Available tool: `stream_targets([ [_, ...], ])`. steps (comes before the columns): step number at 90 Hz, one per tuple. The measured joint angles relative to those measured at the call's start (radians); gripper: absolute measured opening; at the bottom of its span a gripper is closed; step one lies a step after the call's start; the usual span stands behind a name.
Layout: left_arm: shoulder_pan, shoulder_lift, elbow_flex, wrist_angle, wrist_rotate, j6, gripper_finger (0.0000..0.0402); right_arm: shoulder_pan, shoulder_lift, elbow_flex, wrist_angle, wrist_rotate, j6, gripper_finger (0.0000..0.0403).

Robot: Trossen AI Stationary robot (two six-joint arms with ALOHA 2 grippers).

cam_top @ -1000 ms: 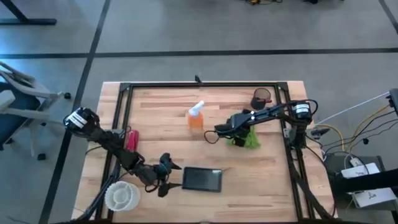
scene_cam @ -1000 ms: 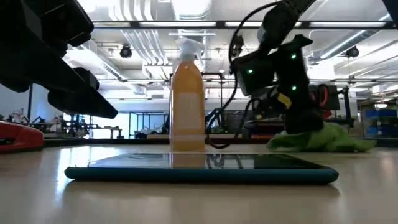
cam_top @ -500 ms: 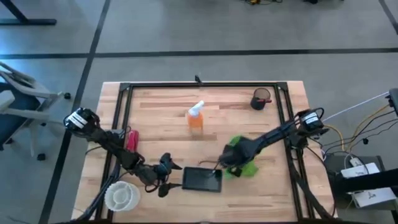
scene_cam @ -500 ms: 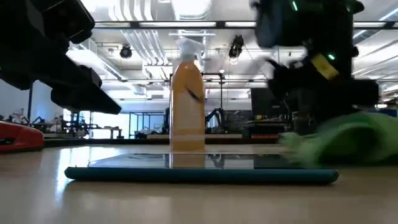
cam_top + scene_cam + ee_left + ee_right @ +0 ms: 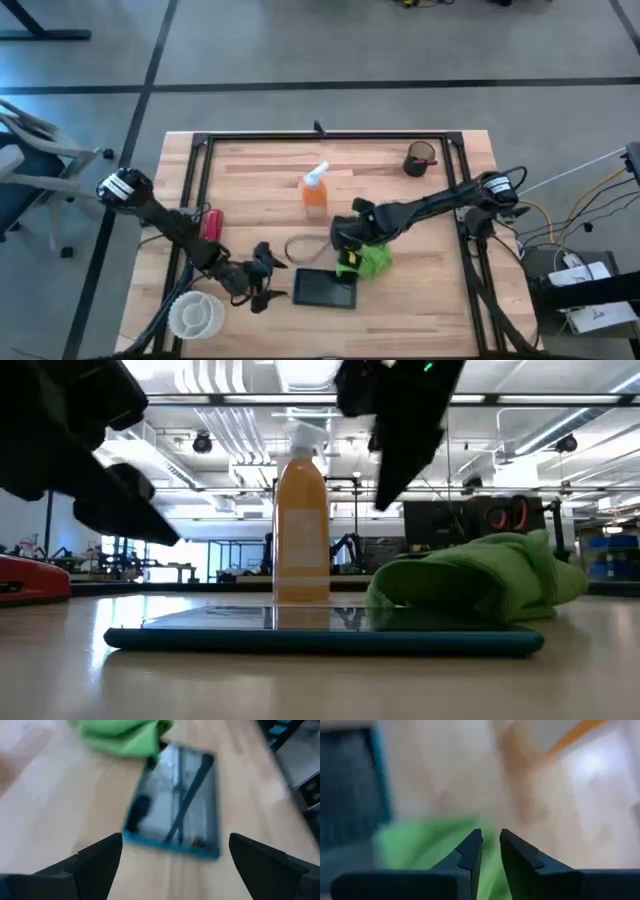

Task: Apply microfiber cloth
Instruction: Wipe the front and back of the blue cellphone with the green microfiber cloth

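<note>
The jaws of the right gripper [image 5: 491,851] stand nearly together, only a thin gap between their dark tips, and they clamp nothing — the crumpled lime-green microfiber cloth [image 5: 366,260] lies loose just below them. In the high view the right gripper [image 5: 345,240] hovers above the cloth's far edge, its arm reaching in from the right side of the wooden bench [image 5: 430,300]. The cloth rests on the bench with one fold draped over the right end of the flat dark rectangular tablet with a teal edge [image 5: 324,288]; the low view shows the cloth [image 5: 480,582] heaped on that end of the tablet [image 5: 320,632]. The left gripper [image 5: 262,284] waits just left of the tablet, its jaws wide apart and empty. Behind the tablet stands an upright orange plastic spray bottle with a white trigger head [image 5: 315,187], well apart from the cloth.
</note>
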Motion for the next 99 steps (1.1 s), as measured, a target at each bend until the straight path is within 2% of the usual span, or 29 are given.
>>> stream_targets([
  [12, -0.009, -0.117, -0.006, -0.188, -0.011, -0.046, 0.0348, 0.075, 0.001, -0.023, -0.074, -0.054, 0.082, 0.0036],
  [22, -0.014, -0.152, -0.025, -0.183, -0.010, -0.027, 0.0348, 0.131, 0.003, -0.075, -0.088, -0.063, 0.157, 0.0029],
  [33, -0.013, -0.133, -0.044, -0.111, -0.010, 0.001, 0.0348, 0.163, 0.003, -0.143, -0.075, -0.052, 0.217, 0.0030],
  [49, -0.013, -0.002, -0.051, 0.033, 0.008, 0.044, 0.0348, 0.141, 0.003, -0.264, 0.090, -0.046, 0.182, 0.0041],
  [70, -0.012, 0.220, -0.001, 0.087, 0.026, -0.006, 0.0348, 0.090, 0.003, -0.360, 0.615, -0.079, 0.029, 0.0057],
  [75, -0.011, 0.264, 0.019, 0.092, -0.002, -0.009, 0.0348, 0.086, 0.003, -0.362, 0.694, -0.082, 0.010, 0.0059],
  [86, -0.011, 0.345, 0.065, 0.106, -0.052, -0.013, 0.0348, 0.086, 0.012, -0.340, 0.709, -0.098, 0.004, 0.0058],
  [99, -0.011, 0.375, 0.095, 0.105, -0.090, -0.021, 0.0348, 0.095, 0.020, -0.309, 0.644, -0.124, 0.004, 0.0053],
])
